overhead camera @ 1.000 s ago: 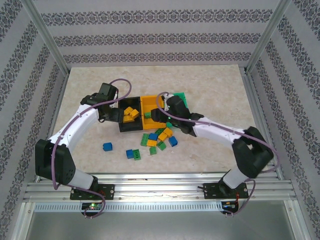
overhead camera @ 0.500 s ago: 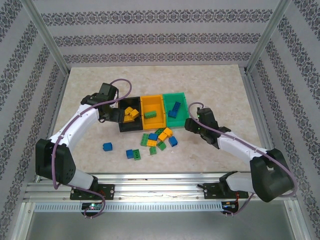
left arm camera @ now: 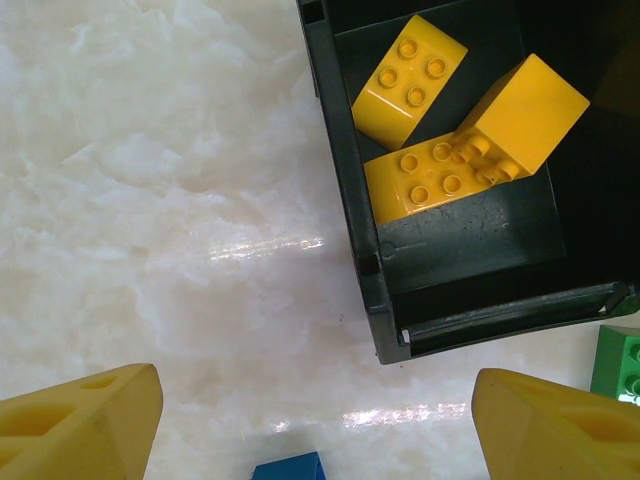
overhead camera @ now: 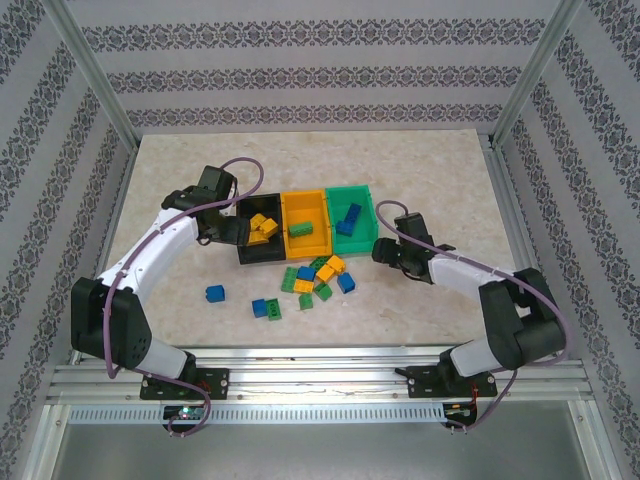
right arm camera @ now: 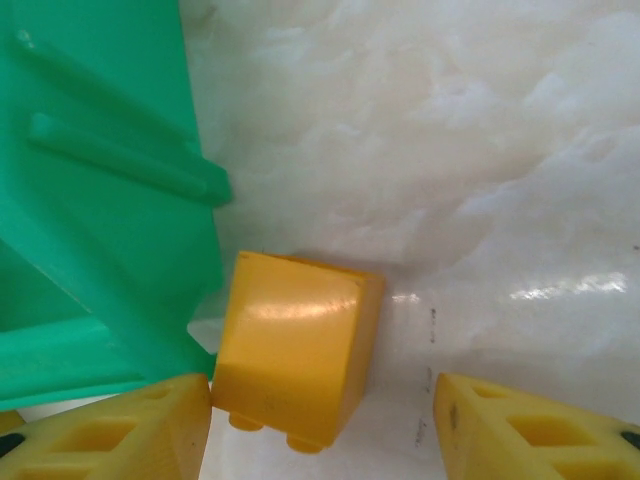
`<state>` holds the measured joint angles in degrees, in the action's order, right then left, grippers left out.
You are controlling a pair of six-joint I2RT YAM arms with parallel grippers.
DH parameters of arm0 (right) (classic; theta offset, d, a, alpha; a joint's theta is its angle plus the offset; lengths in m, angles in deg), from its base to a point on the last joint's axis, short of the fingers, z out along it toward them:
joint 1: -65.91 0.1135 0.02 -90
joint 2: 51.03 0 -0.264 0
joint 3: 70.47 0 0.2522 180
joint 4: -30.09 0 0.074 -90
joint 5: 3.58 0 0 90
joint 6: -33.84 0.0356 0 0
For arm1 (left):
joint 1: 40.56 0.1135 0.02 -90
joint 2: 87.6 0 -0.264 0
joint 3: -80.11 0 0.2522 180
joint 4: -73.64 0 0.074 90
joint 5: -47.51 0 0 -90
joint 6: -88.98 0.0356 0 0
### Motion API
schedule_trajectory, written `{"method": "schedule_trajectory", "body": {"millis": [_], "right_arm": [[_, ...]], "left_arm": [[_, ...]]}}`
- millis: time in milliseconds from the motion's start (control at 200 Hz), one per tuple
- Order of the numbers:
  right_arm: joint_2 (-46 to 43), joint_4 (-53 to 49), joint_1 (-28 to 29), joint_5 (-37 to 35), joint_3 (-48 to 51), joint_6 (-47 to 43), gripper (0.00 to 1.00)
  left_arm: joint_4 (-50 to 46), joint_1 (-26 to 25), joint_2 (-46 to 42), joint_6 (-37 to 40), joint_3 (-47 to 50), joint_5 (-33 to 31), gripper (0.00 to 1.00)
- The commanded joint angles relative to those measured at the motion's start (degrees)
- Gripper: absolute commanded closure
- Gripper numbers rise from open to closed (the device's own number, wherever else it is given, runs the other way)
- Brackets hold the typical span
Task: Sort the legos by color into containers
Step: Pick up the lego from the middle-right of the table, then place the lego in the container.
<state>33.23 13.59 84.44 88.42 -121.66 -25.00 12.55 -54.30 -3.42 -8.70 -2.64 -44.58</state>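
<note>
While black bin (overhead camera: 244, 252) holds yellow bricks (overhead camera: 262, 228), orange bin (overhead camera: 311, 245) a green brick (overhead camera: 300, 229), green bin (overhead camera: 368, 205) blue bricks (overhead camera: 350, 218), most legos (overhead camera: 318, 278) lie loose; left gripper (left arm camera: 315, 400) wide, empty; right gripper (right arm camera: 320, 395) wide around a stray yellow brick (right arm camera: 295, 350) beside green bin.

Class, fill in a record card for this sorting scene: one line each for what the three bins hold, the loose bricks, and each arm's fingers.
black bin: yellow bricks
orange bin: one green brick
green bin: two blue bricks
loose bricks: mixed pile of blue, green and yellow in front of the bins; others lie to its left
left gripper: fingers open over the table, beside the black bin
right gripper: fingers open, single yellow brick between them, beside the green bin
</note>
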Motion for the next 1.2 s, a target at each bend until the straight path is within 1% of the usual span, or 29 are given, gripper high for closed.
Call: {"method": "schedule_trajectory", "body": {"millis": [0,245,360,490,590,754,959,1109,1194], "right_arm": [[1.95,1.24,0.35,1.22,-2.35,-0.44,0.39],[4.17,1.48,0.81,1.52,-3.36,-0.43,0.39],[4.97,1.09,0.93,1.32,-3.7,-0.89,0.41],[5.1,1.0,1.02,1.18,-3.57,-0.89,0.47],[4.39,1.09,1.06,1.08,-3.15,-1.04,0.55],[2.41,0.45,1.16,0.93,-2.92,-1.19,0.63],[-1.01,-1.26,1.75,1.16,-3.56,-1.3,0.64],[-5.18,-3.61,3.99,-0.72,-5.01,-1.6,0.64],[-6.89,-5.0,6.06,-2.27,-6.43,-1.85,0.64]], "left_arm": [[0.24,0.57,-0.44,0.93,-0.25,0.28,0.19],[0.32,0.59,-0.38,0.91,-0.17,0.36,0.19],[0.05,0.63,-0.08,0.92,-0.37,0.62,0.19],[0.14,0.58,-0.08,0.9,-0.32,0.42,0.19],[0.08,0.58,-0.07,0.99,-0.37,0.33,0.19],[0.14,0.56,-0.1,0.95,-0.27,0.31,0.19],[0.14,0.57,-0.13,1.0,-0.18,0.15,0.19],[0.03,0.57,0.14,1.01,-0.44,0.07,0.19],[0.07,0.62,-0.08,0.57,-0.19,-1.19,0.19]]}}
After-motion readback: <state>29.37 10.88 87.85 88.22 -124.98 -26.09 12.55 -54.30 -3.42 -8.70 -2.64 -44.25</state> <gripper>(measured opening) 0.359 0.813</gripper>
